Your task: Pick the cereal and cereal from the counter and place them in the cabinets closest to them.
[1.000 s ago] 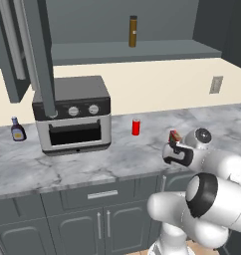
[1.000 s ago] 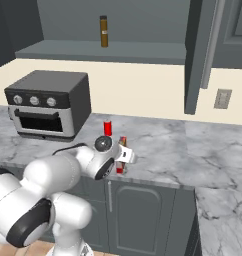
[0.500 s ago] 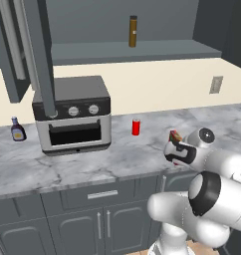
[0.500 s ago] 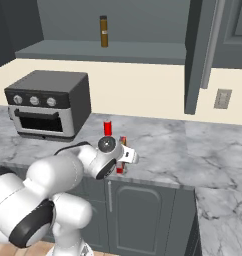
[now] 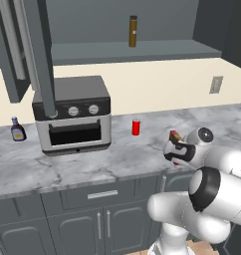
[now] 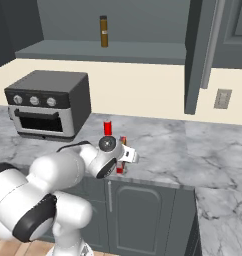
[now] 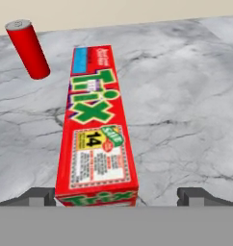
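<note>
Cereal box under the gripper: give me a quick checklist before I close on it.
1. Jaws wide enough: ok. The gripper is open, and its fingertips stand wider than the box.
2. Box between the fingers: not ok. The cereal box sits off-centre, close to one fingertip, with a wide gap to the other.
3. Box free of neighbours: ok. The red can stands apart from it on the counter.
4. Fingers low enough around the box: cannot tell; the tips barely show in the hand view.
5. Cabinet open for placing: ok. The cabinet door above the counter stands open.
</note>
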